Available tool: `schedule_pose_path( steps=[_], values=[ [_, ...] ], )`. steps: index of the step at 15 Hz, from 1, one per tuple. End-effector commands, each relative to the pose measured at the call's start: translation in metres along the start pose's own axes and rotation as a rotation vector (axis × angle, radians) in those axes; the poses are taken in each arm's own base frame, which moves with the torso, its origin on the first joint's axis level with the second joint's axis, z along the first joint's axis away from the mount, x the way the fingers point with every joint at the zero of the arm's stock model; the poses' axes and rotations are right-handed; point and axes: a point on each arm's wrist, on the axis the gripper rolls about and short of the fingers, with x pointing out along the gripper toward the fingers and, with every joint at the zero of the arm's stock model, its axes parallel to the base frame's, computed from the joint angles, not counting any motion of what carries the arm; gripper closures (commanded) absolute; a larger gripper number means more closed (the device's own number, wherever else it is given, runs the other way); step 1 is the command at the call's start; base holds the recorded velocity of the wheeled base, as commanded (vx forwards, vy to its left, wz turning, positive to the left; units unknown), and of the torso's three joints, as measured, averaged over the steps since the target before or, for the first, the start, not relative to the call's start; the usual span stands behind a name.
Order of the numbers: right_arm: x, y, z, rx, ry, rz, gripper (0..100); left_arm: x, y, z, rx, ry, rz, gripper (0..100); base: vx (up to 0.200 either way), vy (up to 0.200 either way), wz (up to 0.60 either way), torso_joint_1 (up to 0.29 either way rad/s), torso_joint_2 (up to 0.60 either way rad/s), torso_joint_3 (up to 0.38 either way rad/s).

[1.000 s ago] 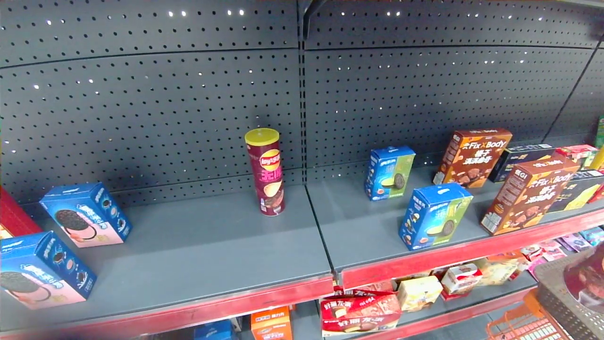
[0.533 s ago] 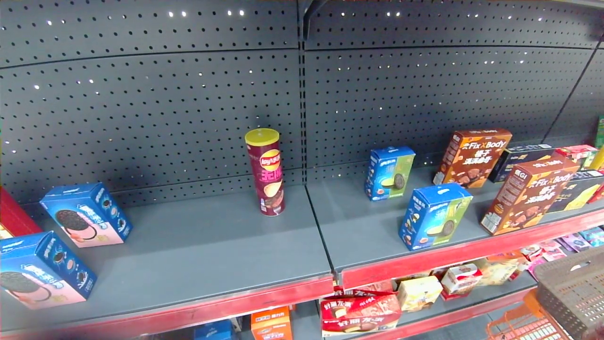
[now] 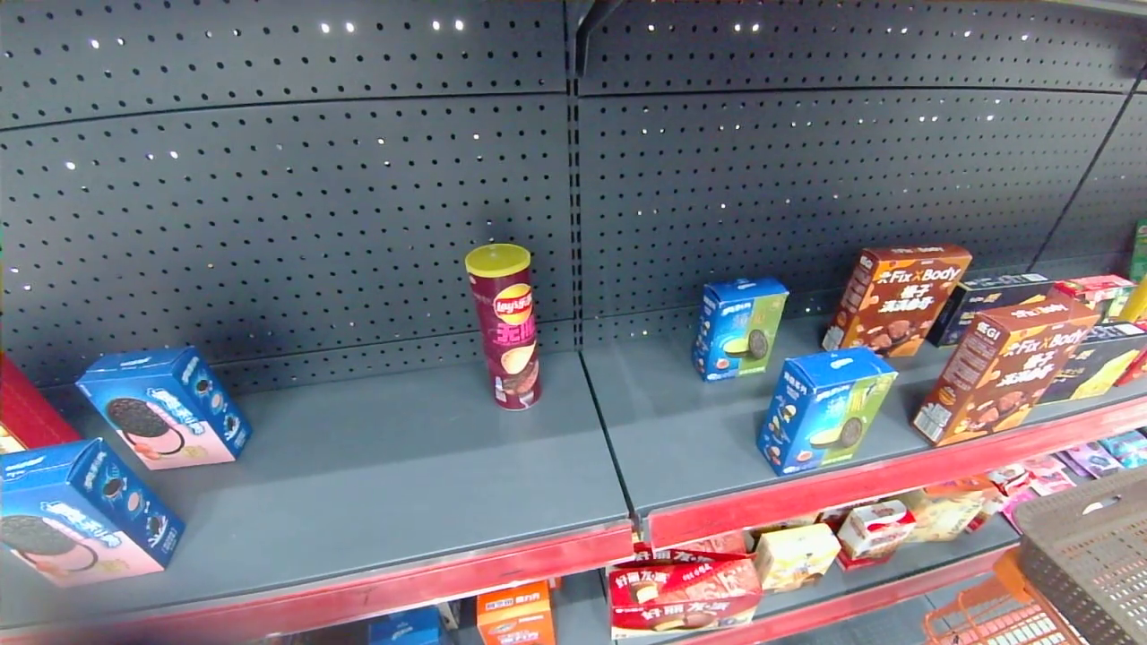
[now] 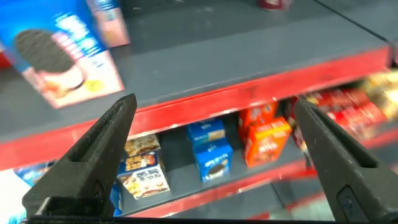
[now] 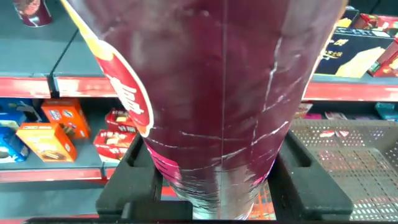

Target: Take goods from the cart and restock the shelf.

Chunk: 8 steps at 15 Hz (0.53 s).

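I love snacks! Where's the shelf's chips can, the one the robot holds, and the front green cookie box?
Shelf chips can (image 3: 509,331): head view, its side.
Held chips can (image 5: 217,93): right wrist view, its side.
Front green cookie box (image 3: 824,419): head view, front face.

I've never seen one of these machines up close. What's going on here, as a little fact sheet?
Right gripper: clamped on a maroon chip can
Left gripper: open, empty, facing the shelf's red front edge
Shelf: grey, with a matching can upright near the back
To that can's left: blue cookie boxes
To its right: blue-green boxes, brown boxes
Cart basket: grey, at lower right
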Motion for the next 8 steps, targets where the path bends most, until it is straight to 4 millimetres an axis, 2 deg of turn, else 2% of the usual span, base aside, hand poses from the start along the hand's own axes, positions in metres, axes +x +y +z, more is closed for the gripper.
schedule_pose_path(
  steps=[1,2,3,5,8],
  values=[
    [0.007,0.000,0.004,-0.002,0.038,-0.005,100,0.037,0.002,0.064,0.047,0.159,-0.146,0,0.000,0.000,0.00,0.000,0.00,0.000],
    [0.010,0.000,0.003,-0.003,0.055,-0.005,100,0.071,-0.003,0.104,0.062,0.218,-0.225,0,0.000,0.000,0.00,0.000,0.00,0.000],
    [0.012,0.000,0.004,-0.003,0.067,-0.006,100,0.094,-0.011,0.124,0.072,0.240,-0.291,0,0.000,0.000,0.00,0.000,0.00,0.000],
    [0.015,0.000,0.007,-0.003,0.075,-0.010,100,0.126,-0.035,0.139,0.084,0.295,-0.426,0,0.000,0.000,0.00,0.000,0.00,0.000],
    [0.016,-0.001,0.011,-0.001,0.070,-0.017,100,0.173,-0.057,0.135,0.062,0.389,-0.452,0,0.000,0.000,0.00,0.000,0.00,0.000]
  ],
)
